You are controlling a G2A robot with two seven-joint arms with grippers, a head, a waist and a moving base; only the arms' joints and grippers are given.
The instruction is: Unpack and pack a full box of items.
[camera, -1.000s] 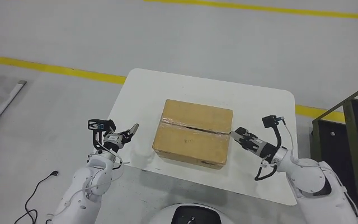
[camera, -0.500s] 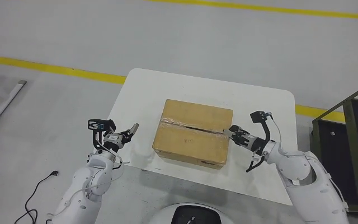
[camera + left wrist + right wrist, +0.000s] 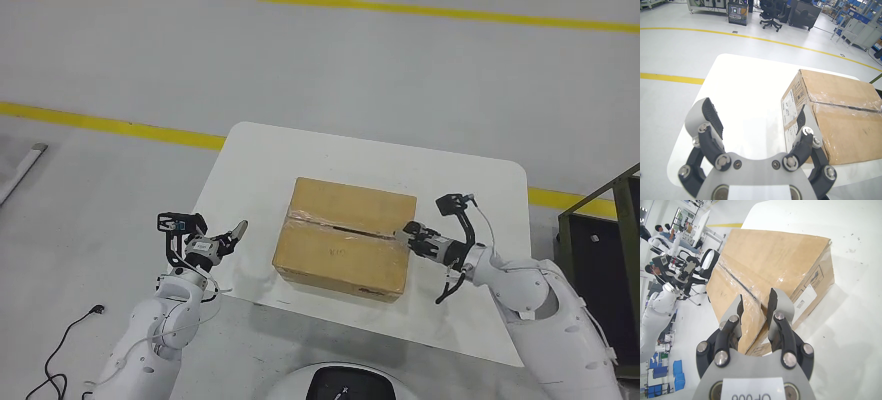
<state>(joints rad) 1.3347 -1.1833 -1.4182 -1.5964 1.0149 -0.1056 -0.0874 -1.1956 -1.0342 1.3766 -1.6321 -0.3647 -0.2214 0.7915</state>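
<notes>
The brown cardboard box (image 3: pixel 346 235) stands shut in the middle of the white table (image 3: pixel 470 190), which has rounded corners. Its top seam is covered with clear, wrinkled tape (image 3: pixel 738 281). The right end effector (image 3: pixel 405 234) has moved in from the right to the box's upper right edge. Its ribbed fingers are parted around the seam's end and grasp nothing. The left end effector (image 3: pixel 238 232) stays released, apart from the box on its left.

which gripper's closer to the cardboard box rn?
Right. Right gripper is at the taped-seam end of the cardboard box; left gripper sits off its opposite end, table between.
</notes>
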